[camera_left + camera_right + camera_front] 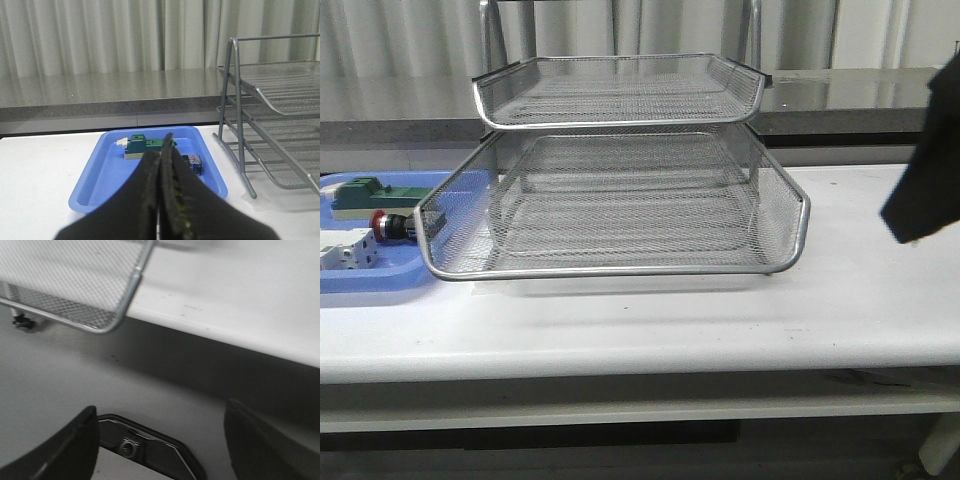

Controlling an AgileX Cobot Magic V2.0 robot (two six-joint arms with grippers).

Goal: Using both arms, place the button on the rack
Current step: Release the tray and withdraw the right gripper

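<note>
The rack (620, 170) stands mid-table (720, 320); left of it, just beside, lies the tray (360, 285) — in it the button (392, 226), a boxy breaker (348, 250) in front, a flat block (365, 193) behind — the button seemingly nearest the rack.

No text, label, brand, number or sign can be read in any of the three views. The parts in the blue tray (95, 185) are too small and blurred to show any marking: the button (392, 226), the white breaker (348, 250) and the green block (142, 145) carry no print that can be made out. The rack (620, 200) bears no lettering.
</note>
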